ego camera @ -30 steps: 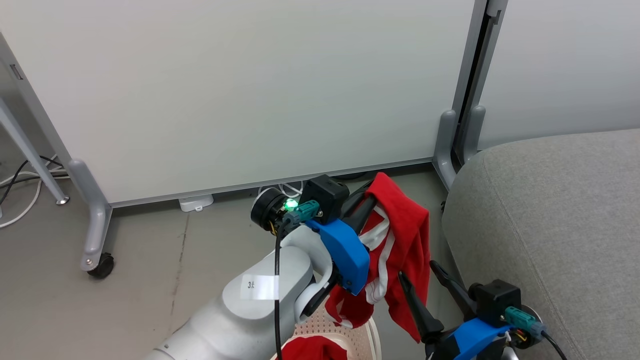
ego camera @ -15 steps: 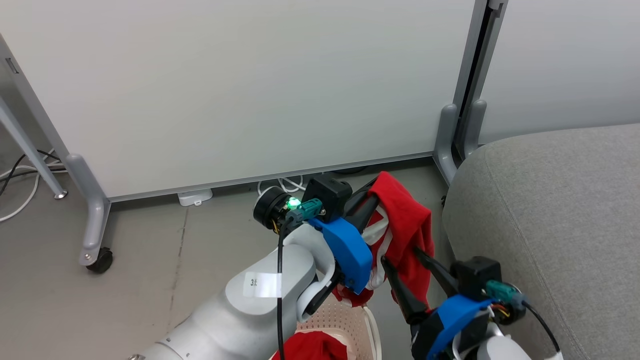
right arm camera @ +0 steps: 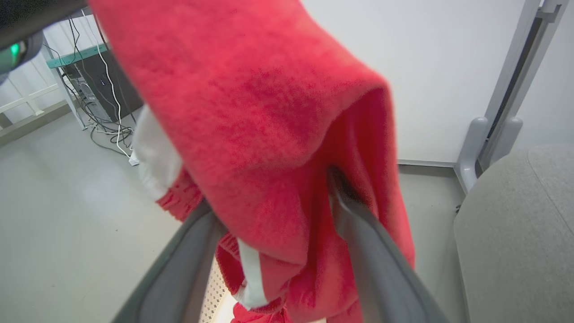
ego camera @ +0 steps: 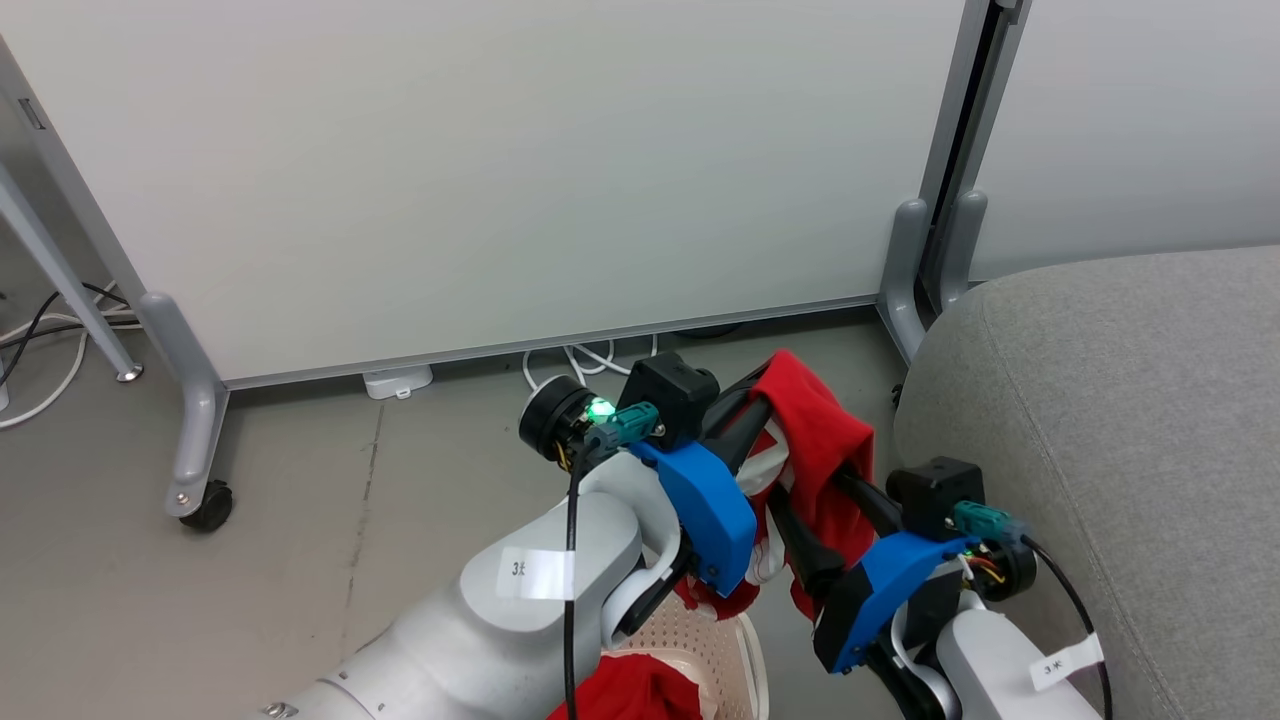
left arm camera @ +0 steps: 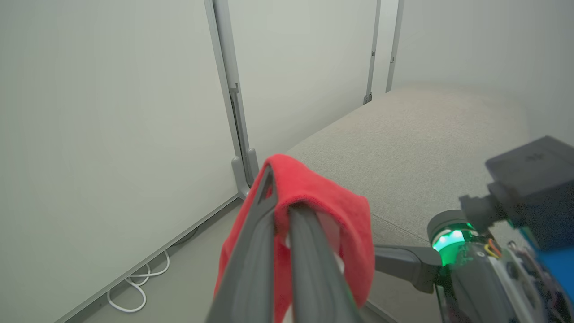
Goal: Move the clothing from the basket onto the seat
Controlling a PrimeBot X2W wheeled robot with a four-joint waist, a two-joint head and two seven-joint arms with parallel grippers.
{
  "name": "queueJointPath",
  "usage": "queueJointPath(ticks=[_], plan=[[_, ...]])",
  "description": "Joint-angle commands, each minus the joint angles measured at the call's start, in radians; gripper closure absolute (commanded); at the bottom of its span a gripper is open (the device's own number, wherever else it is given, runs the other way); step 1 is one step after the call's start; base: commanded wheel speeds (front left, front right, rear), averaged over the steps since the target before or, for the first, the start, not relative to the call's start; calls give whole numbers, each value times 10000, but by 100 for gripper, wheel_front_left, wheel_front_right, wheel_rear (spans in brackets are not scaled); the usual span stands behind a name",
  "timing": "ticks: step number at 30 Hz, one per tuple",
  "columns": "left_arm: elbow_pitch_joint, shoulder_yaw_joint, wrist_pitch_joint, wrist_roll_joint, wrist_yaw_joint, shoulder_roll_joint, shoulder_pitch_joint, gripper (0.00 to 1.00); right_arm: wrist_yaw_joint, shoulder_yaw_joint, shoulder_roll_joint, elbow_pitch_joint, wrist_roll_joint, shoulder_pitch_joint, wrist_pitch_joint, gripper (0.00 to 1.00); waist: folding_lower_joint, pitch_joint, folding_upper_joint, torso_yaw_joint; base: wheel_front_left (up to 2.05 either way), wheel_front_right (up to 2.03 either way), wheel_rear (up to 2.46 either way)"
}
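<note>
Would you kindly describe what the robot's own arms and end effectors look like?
The left arm and right arm are pale grey with white labels. The left end effector and right end effector each have two long dark fingers, a blue housing, a teal connector and a black cable.

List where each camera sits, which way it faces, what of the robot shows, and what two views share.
Head view: on the head, facing down at floor, white panel and seat; left gripper and right gripper show.
Left wrist view: on the left wrist, facing along its shut fingers towards the seat; right gripper at its right.
Right wrist view: on the right wrist, facing into the red garment; own open fingers show.
Shared: red garment and seat, in all three.
</note>
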Motion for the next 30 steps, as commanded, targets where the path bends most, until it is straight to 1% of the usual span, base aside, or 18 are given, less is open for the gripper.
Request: queueJointPath(ticks=[1, 2, 4, 5, 14, 29, 30], plan=[[-5, -8, -65, -53, 37, 1, -217, 100, 4, 104, -36, 168, 142, -275, -75, 0, 0, 3, 0, -1, 0, 0, 0], [1, -24, -69, -77, 32, 1, -218, 100, 4, 170, -36, 323, 158, -376, -97, 0, 0, 4, 0, -1, 0, 0, 0], [7, -68, -66, -94, 25, 1, -212, 100, 4, 323, -36, 606, 193, -513, -148, 84, 0, -3, 0, 1, 0, 0, 0], [2, -93, -67, -121, 22, 1, -217, 100, 4, 381, -36, 729, 220, -581, -205, 100, 0, -8, 0, 3, 0, 0, 0], [62, -179, -77, -254, 72, 1, -285, 100, 4, 675, -36, 1352, 430, -858, -541, 100, 0, -46, 0, -46, 0, 0, 0], [123, 33, -80, -305, -38, 1, -194, 100, 4, 764, -36, 1442, 441, -871, -743, 100, 0, -26, 0, -278, 0, 0, 0], [129, 46, -80, -303, -39, 1, -183, 93, 4, 766, -36, 1437, 447, -870, -750, 100, 0, -22, 0, -289, 0, 0, 0]])
